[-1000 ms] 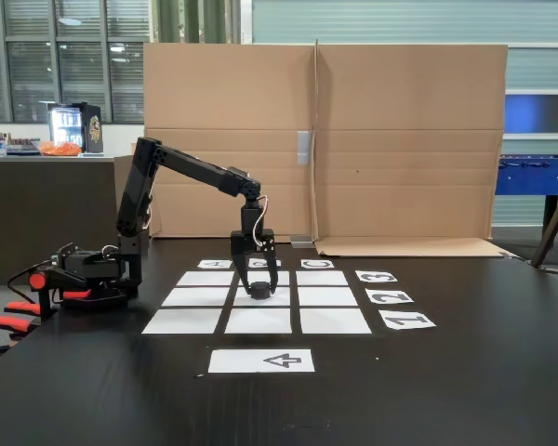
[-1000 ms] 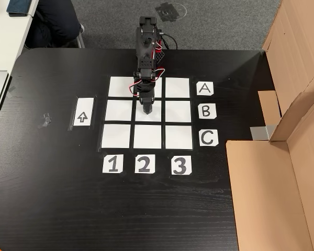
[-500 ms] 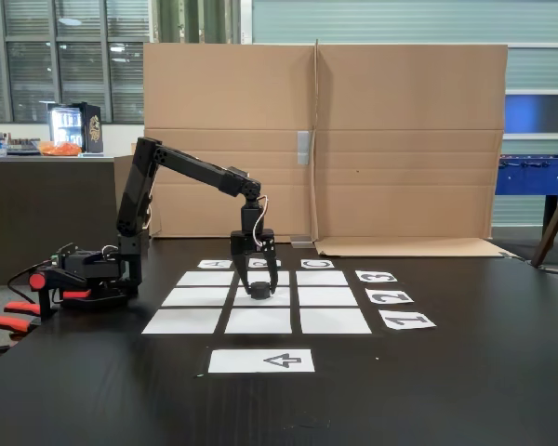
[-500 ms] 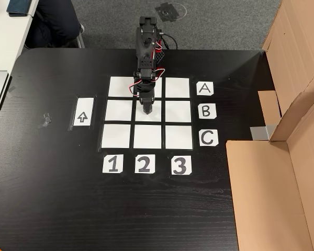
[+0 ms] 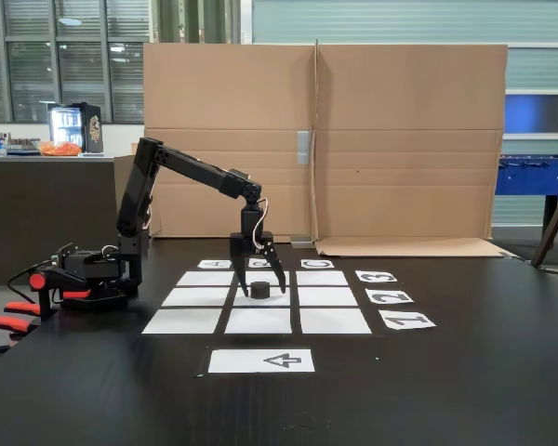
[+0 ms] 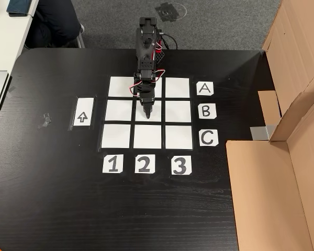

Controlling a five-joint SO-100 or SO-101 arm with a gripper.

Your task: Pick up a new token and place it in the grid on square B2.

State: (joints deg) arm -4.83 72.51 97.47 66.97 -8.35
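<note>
I'm seeing the arm (image 5: pixel 181 167) reaching in from the left in a fixed view. The gripper (image 5: pixel 261 286) is hanging over square B2 (image 5: pixel 260 296) of the grid (image 6: pixel 120 136), jaws spread and holding nothing. The token (image 5: pixel 260 291) is sitting flat on square B2 between the fingertips, apparently untouched. The arrow sheet (image 5: pixel 261 360) is lying nearer the camera.

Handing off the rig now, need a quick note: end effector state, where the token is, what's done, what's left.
End effector: open, fingers astride the token, apparently just above it.
Token: sitting on square B2, the middle sheet of the grid, seen from the side fixed view. From the top fixed view the arm hides it.
Done: token placed and let go.
Left: lift clear without nudging the token, then retract the arm to rest.
</note>
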